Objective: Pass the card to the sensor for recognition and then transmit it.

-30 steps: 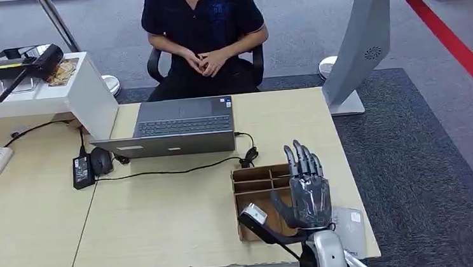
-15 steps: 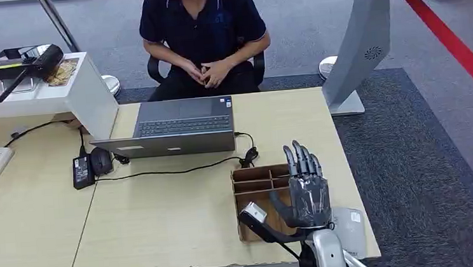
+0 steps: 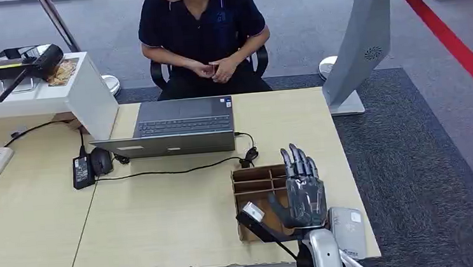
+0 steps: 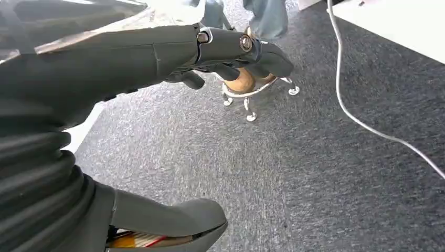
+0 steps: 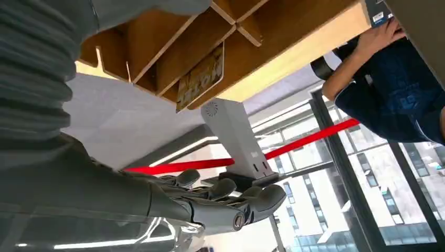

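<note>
My right hand [image 3: 303, 189] hovers above the right side of a brown divided wooden box [image 3: 254, 182] near the table's front edge, fingers straight and apart, holding nothing. In the right wrist view the same hand [image 5: 210, 202] is spread beside the box [image 5: 157, 47], and a card with yellowish print [image 5: 202, 79] stands in one compartment. A flat grey sensor [image 3: 348, 230] lies on the table just right of the box, by my wrist. My left hand [image 4: 157, 58] hangs over grey carpet with fingers extended and nothing in it.
A person [image 3: 203, 27] sits behind an open laptop [image 3: 179, 128] at the table's far side. A power brick and mouse [image 3: 90, 165] with a cable lie left of the laptop. A grey kiosk stand [image 3: 360, 41] rises at the table's right rear corner.
My right hand has come slightly lower and nearer, uncovering more of the grey sensor. The person has shifted a little in the chair.
</note>
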Robot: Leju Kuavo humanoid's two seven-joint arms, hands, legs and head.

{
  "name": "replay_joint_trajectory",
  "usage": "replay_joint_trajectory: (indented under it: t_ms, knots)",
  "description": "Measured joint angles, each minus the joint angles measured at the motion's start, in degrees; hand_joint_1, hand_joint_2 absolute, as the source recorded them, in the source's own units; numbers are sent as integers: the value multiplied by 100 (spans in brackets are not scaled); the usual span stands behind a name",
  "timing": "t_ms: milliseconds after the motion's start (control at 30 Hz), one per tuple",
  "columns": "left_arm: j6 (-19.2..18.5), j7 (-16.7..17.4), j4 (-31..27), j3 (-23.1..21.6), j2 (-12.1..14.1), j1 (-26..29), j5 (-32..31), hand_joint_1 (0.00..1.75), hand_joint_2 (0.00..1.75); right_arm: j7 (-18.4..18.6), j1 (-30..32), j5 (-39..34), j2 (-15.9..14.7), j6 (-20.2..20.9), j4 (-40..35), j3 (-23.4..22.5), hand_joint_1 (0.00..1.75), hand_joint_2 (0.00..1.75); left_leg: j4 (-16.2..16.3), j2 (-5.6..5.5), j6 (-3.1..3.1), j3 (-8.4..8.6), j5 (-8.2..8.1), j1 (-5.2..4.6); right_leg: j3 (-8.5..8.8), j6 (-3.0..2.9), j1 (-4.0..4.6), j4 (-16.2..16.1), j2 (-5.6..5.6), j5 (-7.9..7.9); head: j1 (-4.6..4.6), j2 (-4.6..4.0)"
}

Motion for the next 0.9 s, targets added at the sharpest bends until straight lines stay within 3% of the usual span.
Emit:
replay_joint_trajectory:
  t_ms: [900]
  knots:
    - [0,-2,0,-20,0,10,4,0,175,57,40,501,52,-2,164,-251,0,175,0,0,0,0,0,0,-1,0,0,0,0,0,0,0]
